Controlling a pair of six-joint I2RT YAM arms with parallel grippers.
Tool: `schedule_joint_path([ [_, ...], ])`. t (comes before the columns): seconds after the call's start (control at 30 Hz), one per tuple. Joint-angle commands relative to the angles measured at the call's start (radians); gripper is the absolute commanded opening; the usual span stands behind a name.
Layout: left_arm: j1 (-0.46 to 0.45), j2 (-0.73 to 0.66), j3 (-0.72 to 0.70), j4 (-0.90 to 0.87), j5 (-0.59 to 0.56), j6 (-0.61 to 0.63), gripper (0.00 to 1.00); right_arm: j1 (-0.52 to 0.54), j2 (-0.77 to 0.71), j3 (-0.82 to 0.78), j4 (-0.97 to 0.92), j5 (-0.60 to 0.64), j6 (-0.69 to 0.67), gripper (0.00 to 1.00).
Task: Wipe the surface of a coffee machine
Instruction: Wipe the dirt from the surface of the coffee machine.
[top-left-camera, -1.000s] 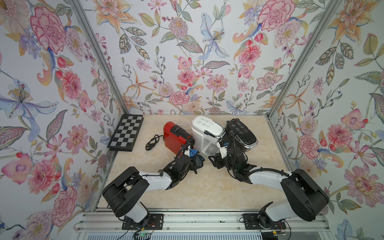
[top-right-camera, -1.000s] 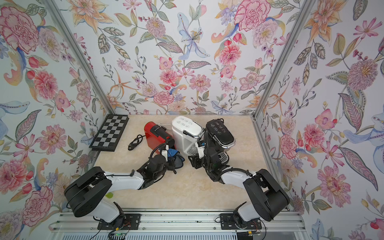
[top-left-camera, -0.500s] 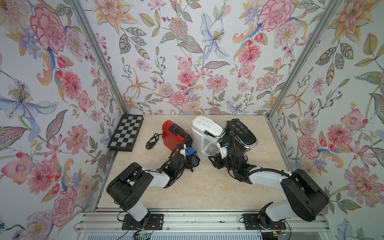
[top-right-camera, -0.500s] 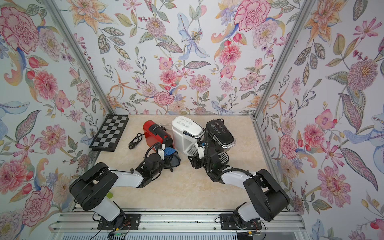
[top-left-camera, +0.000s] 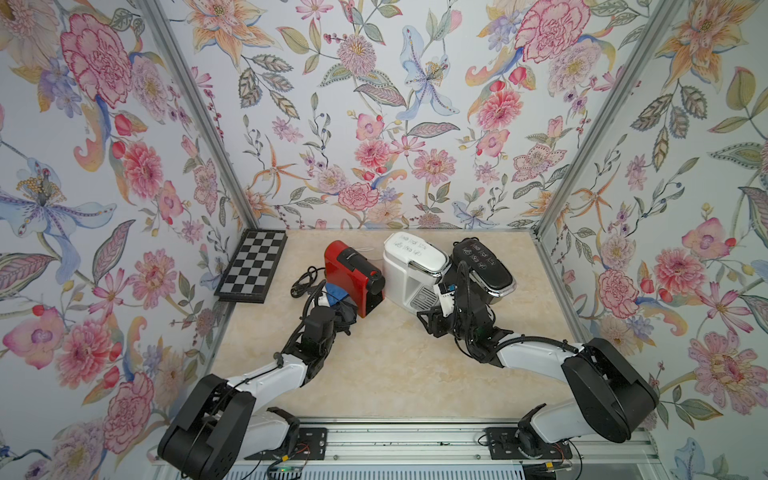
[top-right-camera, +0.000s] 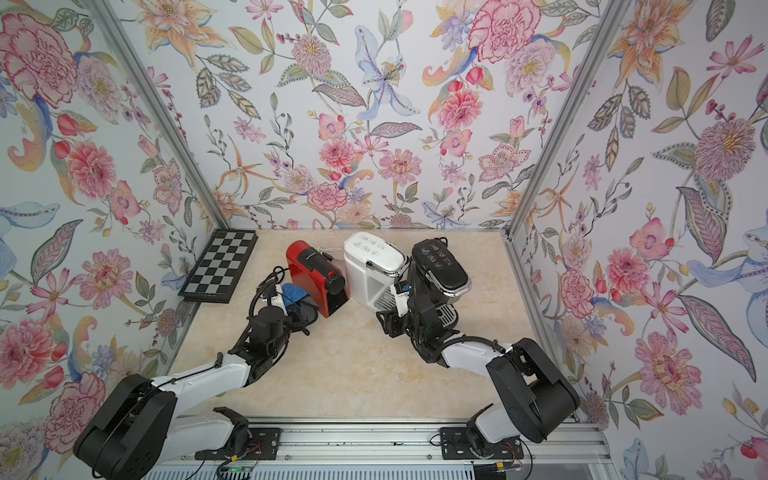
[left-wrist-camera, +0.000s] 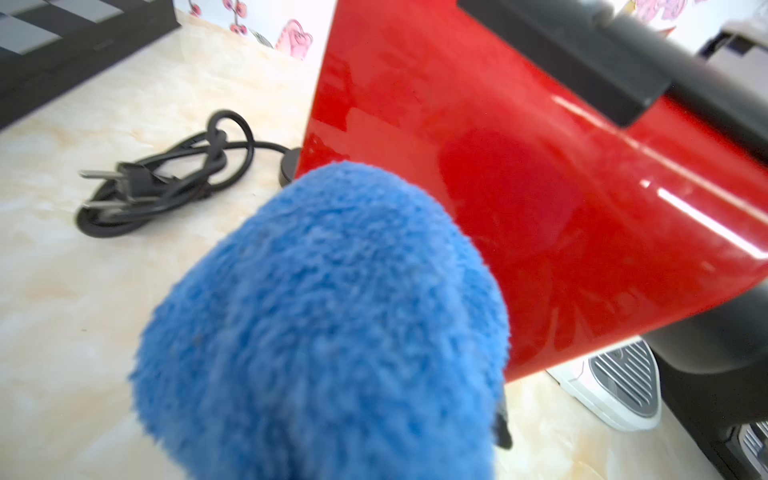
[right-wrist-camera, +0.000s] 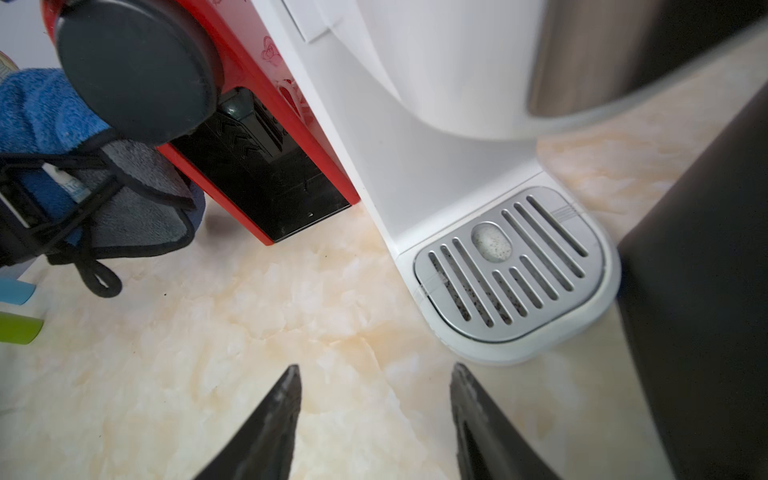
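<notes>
A glossy red coffee machine (top-left-camera: 353, 270) with a black top, a white coffee machine (top-left-camera: 409, 259) with a silver slotted grille (right-wrist-camera: 507, 262), and a black coffee machine (top-left-camera: 482, 266) on a cream, marble-veined tabletop (top-left-camera: 395, 374). The fluffy blue cloth (left-wrist-camera: 324, 324) is grey on its reverse, with black edging. Also pictured: a black cord (left-wrist-camera: 137, 185), a black-and-grey checkerboard (top-left-camera: 253, 266) and wallpaper (top-left-camera: 374, 124) of pink, orange and blue flowers.

Chessboard (top-left-camera: 253, 266) lies left of centre by the wall, coiled black cord (top-left-camera: 303, 283) beside it; right of centre, a white machine (top-left-camera: 415, 257) and a black machine (top-left-camera: 482, 266) stand together.
</notes>
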Motion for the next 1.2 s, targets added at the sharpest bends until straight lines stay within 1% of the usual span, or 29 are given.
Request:
schedule_joint_path([
  [0.0, 0.103, -0.074, -0.002, -0.063, -0.023, 0.115, 0.04, 0.008, 0.017, 0.027, 0.008, 0.0, 0.0, 0.59],
  [0.1, 0.267, -0.075, 0.021, -0.017, 0.212, 0.2, 0.08, 0.011, 0.023, 0.029, 0.013, -0.008, 0.004, 0.59],
  [0.2, 0.372, -0.021, 0.107, -0.044, 0.292, 0.252, 0.06, 0.012, 0.026, 0.03, 0.013, -0.008, 0.003, 0.59],
  [0.27, 0.424, 0.036, 0.174, -0.053, 0.357, 0.281, 0.05, 0.012, 0.025, 0.03, 0.011, -0.008, 0.003, 0.59],
  [0.37, 0.475, 0.136, 0.285, -0.052, 0.465, 0.299, 0.03, 0.012, 0.021, 0.029, 0.01, -0.007, 0.002, 0.59],
  [0.4, 0.482, 0.169, 0.326, -0.052, 0.494, 0.305, 0.02, 0.012, 0.019, 0.029, 0.009, -0.006, 0.001, 0.59],
  [0.57, 0.503, 0.335, 0.521, -0.072, 0.566, 0.327, 0.02, 0.012, 0.013, 0.026, 0.008, -0.003, 0.001, 0.59],
  [0.67, 0.519, 0.422, 0.615, -0.063, 0.62, 0.306, 0.02, 0.014, 0.015, 0.027, 0.01, -0.008, 0.001, 0.59],
  [0.73, 0.524, 0.462, 0.657, -0.032, 0.633, 0.294, 0.02, 0.014, 0.014, 0.027, 0.01, -0.009, 0.002, 0.59],
  [0.87, 0.539, 0.571, 0.772, 0.001, 0.737, 0.246, 0.02, 0.015, 0.013, 0.027, 0.011, -0.014, 0.004, 0.59],
  [0.93, 0.54, 0.612, 0.806, 0.04, 0.804, 0.207, 0.02, 0.017, 0.012, 0.027, 0.011, -0.016, 0.004, 0.59],
  [1.03, 0.537, 0.665, 0.827, 0.147, 0.912, 0.123, 0.02, 0.018, 0.014, 0.032, 0.005, -0.018, 0.003, 0.59],
  [1.1, 0.524, 0.702, 0.857, 0.136, 0.969, 0.113, 0.02, 0.02, 0.014, 0.038, -0.006, -0.016, -0.002, 0.59],
  [1.17, 0.51, 0.733, 0.873, 0.114, 0.992, 0.121, 0.01, 0.023, 0.011, 0.038, -0.007, -0.015, -0.003, 0.59],
])
